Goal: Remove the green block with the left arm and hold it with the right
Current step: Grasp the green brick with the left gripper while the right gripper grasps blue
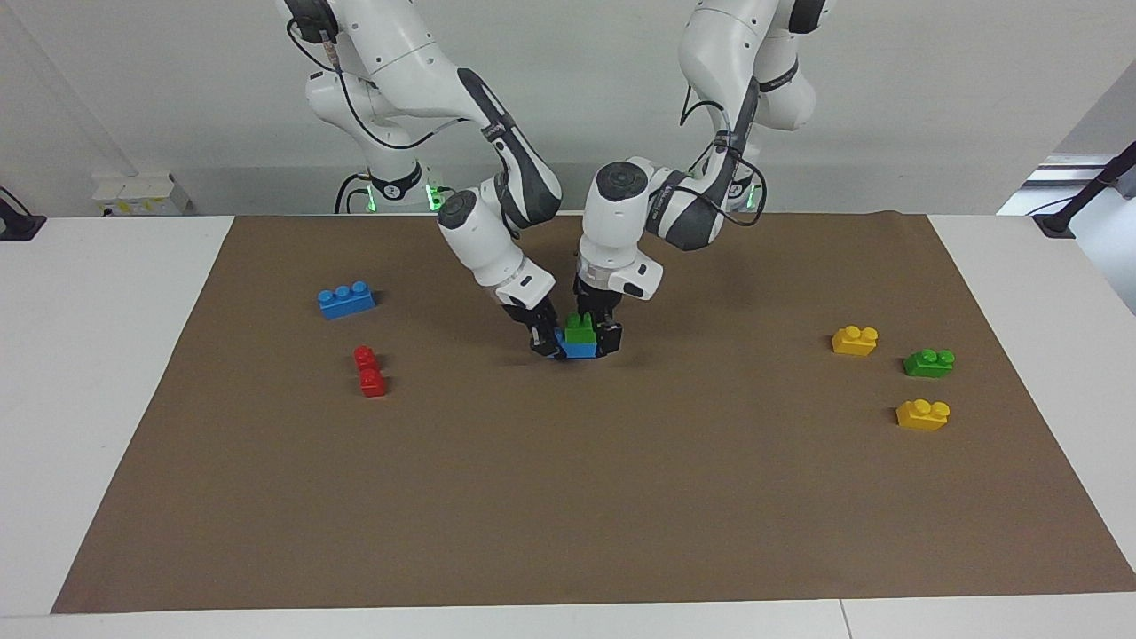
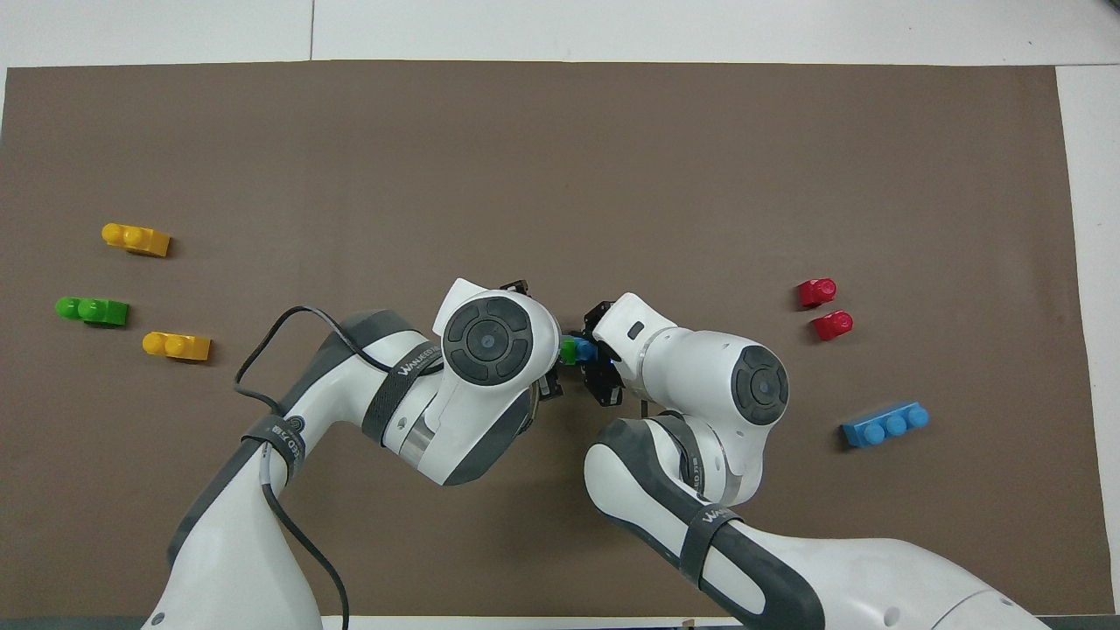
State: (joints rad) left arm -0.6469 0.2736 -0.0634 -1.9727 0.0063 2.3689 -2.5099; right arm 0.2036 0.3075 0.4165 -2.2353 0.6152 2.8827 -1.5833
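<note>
Left end effector (image 1: 593,330) open by the green block (image 1: 581,329), tilted atop the blue brick (image 1: 579,348) mid-mat. Right end effector (image 1: 545,342) pinching that blue brick's end, against the brown mat (image 1: 568,497) on the counter (image 1: 106,373). Toward the left arm's end from the blue brick: second green block (image 1: 928,362), two yellow bricks (image 1: 855,340).

Sitting mid-mat (image 1: 568,497): stacked block (image 1: 581,329) on another brick (image 1: 579,349), left gripper (image 1: 596,335) and right gripper (image 1: 546,342) flanking. Lying toward right arm's end: long brick (image 1: 346,300), nearer robots than twin pieces (image 1: 369,372).
</note>
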